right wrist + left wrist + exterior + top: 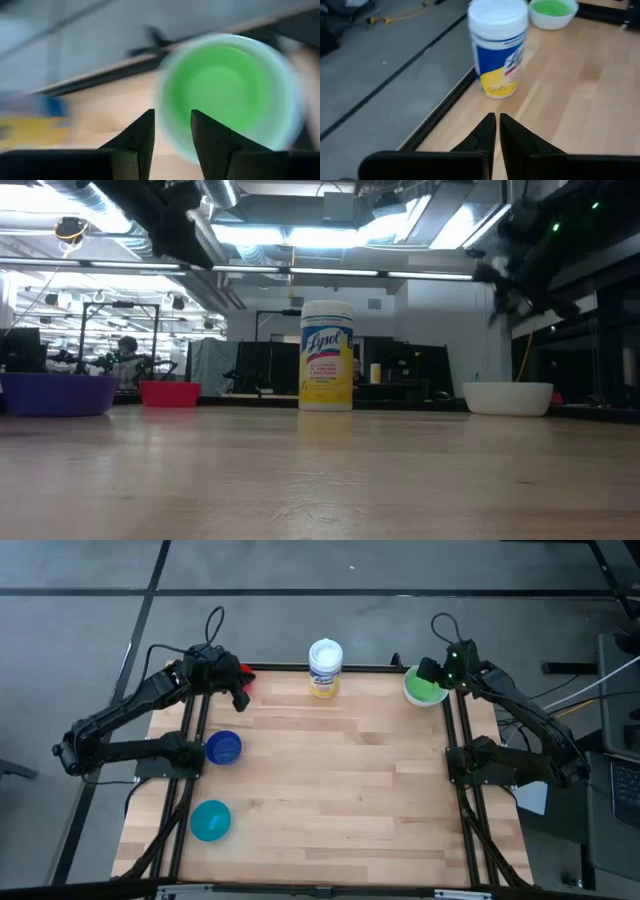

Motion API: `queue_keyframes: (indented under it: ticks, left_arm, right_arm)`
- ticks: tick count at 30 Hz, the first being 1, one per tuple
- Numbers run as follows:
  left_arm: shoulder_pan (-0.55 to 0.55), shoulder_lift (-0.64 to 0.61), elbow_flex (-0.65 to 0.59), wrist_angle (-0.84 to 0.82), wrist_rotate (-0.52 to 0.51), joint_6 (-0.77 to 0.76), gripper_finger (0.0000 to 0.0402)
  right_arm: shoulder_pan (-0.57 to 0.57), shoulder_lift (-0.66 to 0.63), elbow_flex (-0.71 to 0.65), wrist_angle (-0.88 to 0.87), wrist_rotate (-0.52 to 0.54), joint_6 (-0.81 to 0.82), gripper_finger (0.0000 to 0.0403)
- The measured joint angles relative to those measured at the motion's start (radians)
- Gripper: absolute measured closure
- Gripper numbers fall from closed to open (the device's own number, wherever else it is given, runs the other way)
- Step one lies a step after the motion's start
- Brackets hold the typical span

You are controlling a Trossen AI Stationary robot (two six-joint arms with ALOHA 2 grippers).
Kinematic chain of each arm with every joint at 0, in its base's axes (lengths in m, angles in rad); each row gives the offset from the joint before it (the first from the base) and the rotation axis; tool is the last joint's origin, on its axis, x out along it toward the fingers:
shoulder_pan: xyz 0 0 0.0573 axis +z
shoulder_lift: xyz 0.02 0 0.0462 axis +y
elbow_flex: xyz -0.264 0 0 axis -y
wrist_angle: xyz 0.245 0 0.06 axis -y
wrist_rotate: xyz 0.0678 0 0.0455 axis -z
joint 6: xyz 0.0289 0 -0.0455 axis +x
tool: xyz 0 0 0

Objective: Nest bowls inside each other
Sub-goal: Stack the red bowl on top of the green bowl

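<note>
A green bowl (428, 690) sits nested in a white bowl (508, 397) at the table's far right corner. My right gripper (172, 131) hangs open just above their far-left rim (428, 672), clear of them in the low view. A red bowl (168, 393) rests at the far left, partly hidden under my left gripper (240, 696) in the high view. My left gripper (497, 127) is shut with nothing in it. A dark blue bowl (223, 748) and a teal bowl (210, 820) stand upright along the left side.
A tall white container with a yellow and blue label (325, 668) stands at the middle of the far edge, between the two grippers. Bare wood (350, 780) spans the table's middle and near right. Black frame rails run along both sides.
</note>
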Motion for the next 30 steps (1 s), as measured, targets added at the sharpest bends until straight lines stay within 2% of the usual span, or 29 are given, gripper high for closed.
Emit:
queue_keyframes:
  ticks: [2,4,7,9,13,17,23,27,30]
  left_arm:
    - [0.034,0.003,0.000,0.013,0.030,-0.018,0.0381]
    - [0.068,0.001,0.000,0.097,0.076,-0.059,0.0381]
    - [0.134,-0.014,0.001,0.234,0.130,-0.141,0.0381]
    - [0.193,-0.009,0.002,0.223,0.140,-0.172,0.0381]
    - [0.319,0.024,-0.001,0.053,0.226,-0.176,0.0381]
    - [0.372,0.060,-0.015,-0.026,0.303,-0.155,0.0375]
    - [0.388,0.122,-0.100,-0.030,0.386,-0.183,0.0314]
    - [0.387,0.183,-0.164,-0.036,0.359,-0.180,0.0272]
    - [0.389,0.231,-0.190,-0.038,0.321,-0.131,0.0257]
  right_arm:
    - [0.039,-0.047,-0.002,0.145,-0.069,-0.053,0.0280]
    - [0.087,-0.079,0.000,0.425,-0.141,-0.060,0.0287]
    - [0.148,-0.089,0.003,0.798,-0.159,0.001,0.0296]
    - [0.173,-0.080,0.012,0.925,-0.162,0.019,0.0299]
    - [0.242,-0.045,0.111,0.932,-0.213,-0.021,0.0295]
    - [0.322,0.015,0.221,0.926,-0.236,-0.096,0.0281]
    - [0.399,0.115,0.384,0.892,-0.284,-0.181,0.0268]
    - [0.426,0.174,0.482,0.849,-0.303,-0.219,0.0267]
    - [0.440,0.223,0.548,0.827,-0.326,-0.226,0.0271]
